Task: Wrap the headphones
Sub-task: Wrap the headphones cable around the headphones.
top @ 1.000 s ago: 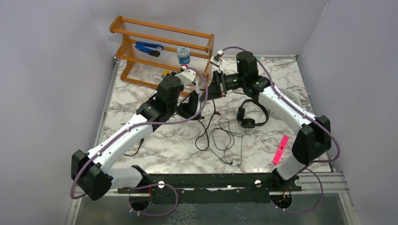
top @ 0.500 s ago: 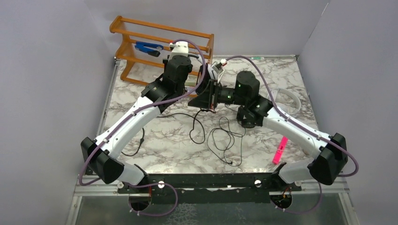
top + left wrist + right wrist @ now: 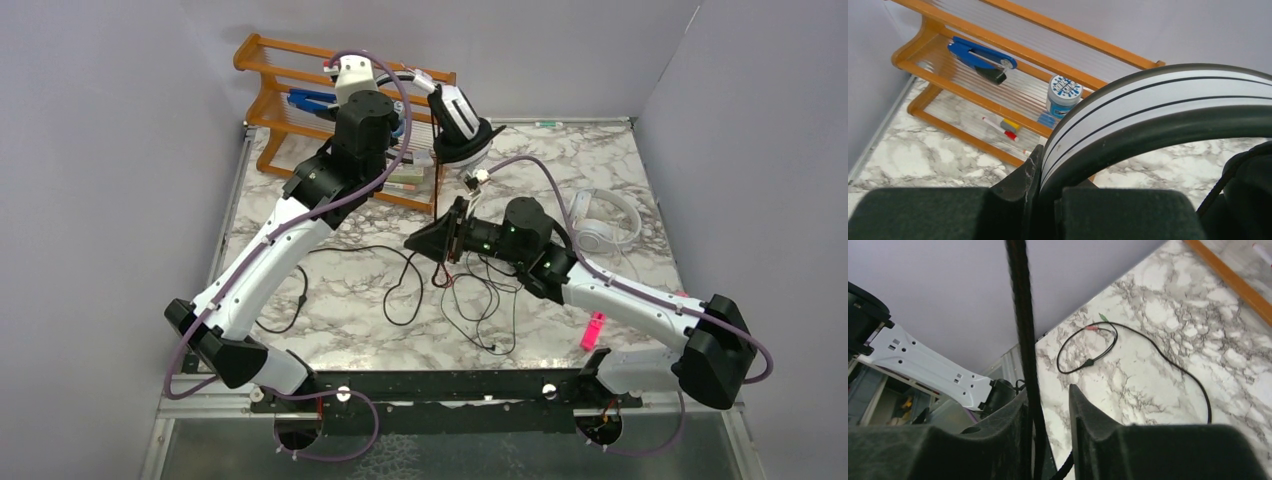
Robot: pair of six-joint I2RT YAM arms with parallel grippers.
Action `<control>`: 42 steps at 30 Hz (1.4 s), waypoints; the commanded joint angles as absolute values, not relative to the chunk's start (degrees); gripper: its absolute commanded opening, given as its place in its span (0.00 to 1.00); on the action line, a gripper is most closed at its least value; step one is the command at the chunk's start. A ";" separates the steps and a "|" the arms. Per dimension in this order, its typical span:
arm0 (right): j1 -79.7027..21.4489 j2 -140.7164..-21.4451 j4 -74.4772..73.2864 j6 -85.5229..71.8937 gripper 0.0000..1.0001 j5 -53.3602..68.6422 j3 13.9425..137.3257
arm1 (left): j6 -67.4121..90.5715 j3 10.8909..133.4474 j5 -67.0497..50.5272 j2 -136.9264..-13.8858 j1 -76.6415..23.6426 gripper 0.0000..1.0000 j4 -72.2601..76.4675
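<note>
Over marble table, headphones tight in left jaws, cord between part-open right jaws.

Lab; grey-screened marble robot table

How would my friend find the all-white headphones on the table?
Look at the marble table, far right side. A pair of headphones lies flat there. It is white all over, while the pair held up high has black ear pads.

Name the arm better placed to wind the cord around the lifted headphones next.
Right. The left gripper is shut on the headband of the headphones, holding them up by the rack. The black cord runs between the parted fingers of the right gripper.
</note>
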State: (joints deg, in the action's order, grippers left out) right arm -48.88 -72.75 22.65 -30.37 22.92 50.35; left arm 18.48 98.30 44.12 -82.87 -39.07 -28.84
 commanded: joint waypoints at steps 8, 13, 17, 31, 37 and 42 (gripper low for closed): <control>-49.72 -74.48 47.63 -26.69 0.53 26.00 42.19 | 31.05 107.86 32.17 -79.59 -39.11 0.00 -24.92; -49.75 -79.64 53.52 -26.12 0.59 27.11 42.44 | 32.60 109.87 28.31 -78.86 -39.08 0.00 -25.65; -49.69 -84.43 55.06 -24.68 0.64 30.63 45.89 | 33.26 111.03 27.03 -78.05 -39.03 0.00 -26.34; -49.74 -95.45 59.61 -27.38 0.67 31.64 47.50 | 34.18 115.05 24.97 -78.40 -39.06 0.00 -26.98; -49.75 -99.10 62.36 -28.94 0.52 29.63 46.62 | 34.87 117.10 22.52 -78.33 -39.08 0.00 -27.06; -48.60 -99.78 64.24 -30.48 0.17 27.07 45.45 | 34.93 117.16 20.93 -76.98 -39.04 0.00 -27.78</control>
State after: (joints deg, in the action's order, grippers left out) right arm -49.39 -99.00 59.53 -29.12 29.95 46.54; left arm 32.05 114.56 24.03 -80.09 -39.07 -31.92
